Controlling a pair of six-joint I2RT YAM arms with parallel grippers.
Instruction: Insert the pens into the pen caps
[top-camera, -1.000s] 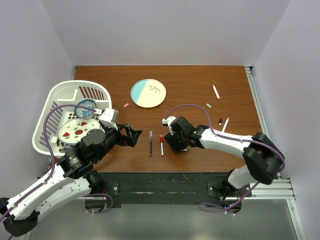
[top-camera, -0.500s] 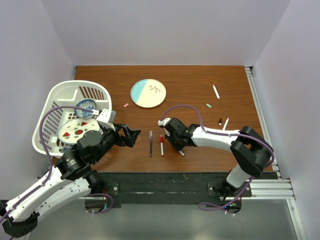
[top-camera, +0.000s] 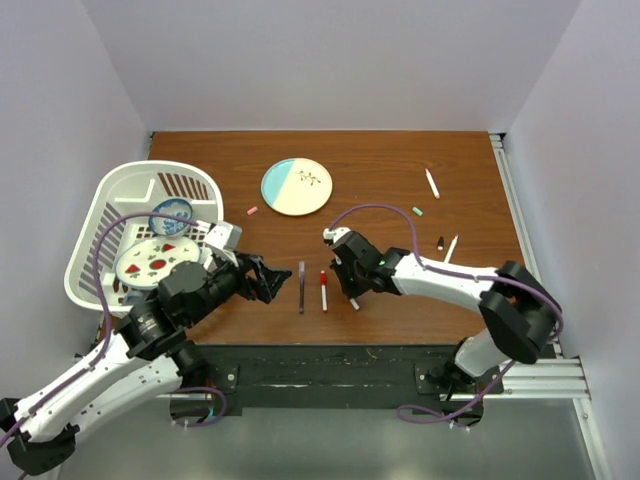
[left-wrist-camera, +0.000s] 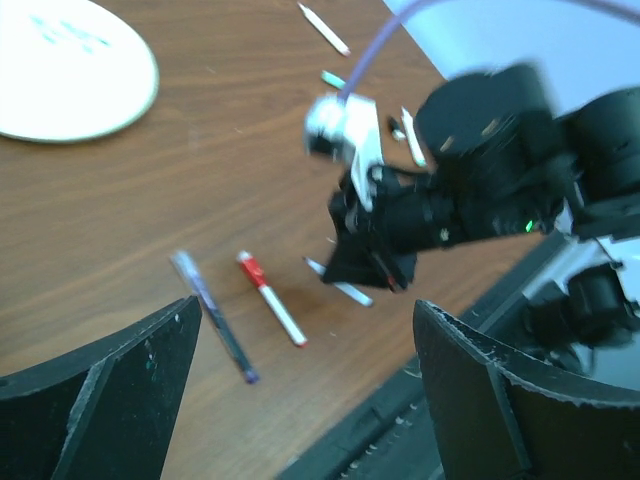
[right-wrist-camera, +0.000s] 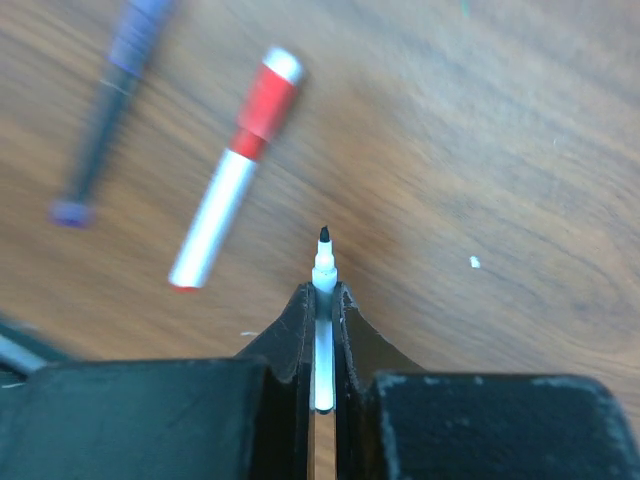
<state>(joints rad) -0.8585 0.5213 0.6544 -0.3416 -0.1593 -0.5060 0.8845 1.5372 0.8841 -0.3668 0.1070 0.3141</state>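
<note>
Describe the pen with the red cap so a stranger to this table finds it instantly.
Start at the round plate on the wooden table and come straight toward the near edge. Two pens lie side by side there; the red-capped pen is the right one, white-barrelled, unlike the all-purple pen.

Looking steeply down from above and behind the arm bases, taking in the whole table (top-camera: 400, 160), near edge to far edge. Looking out low and fairly close from the left wrist between spread fingers (left-wrist-camera: 100, 400), facing along the near edge toward the right arm. Peering very close at the wood from the right wrist, along pinched fingers (right-wrist-camera: 355, 345). Sharing in all three: the red-capped pen (top-camera: 323, 290), dark purple pen (top-camera: 301, 287) and white pen (top-camera: 352, 302) by the near edge's middle.
</note>
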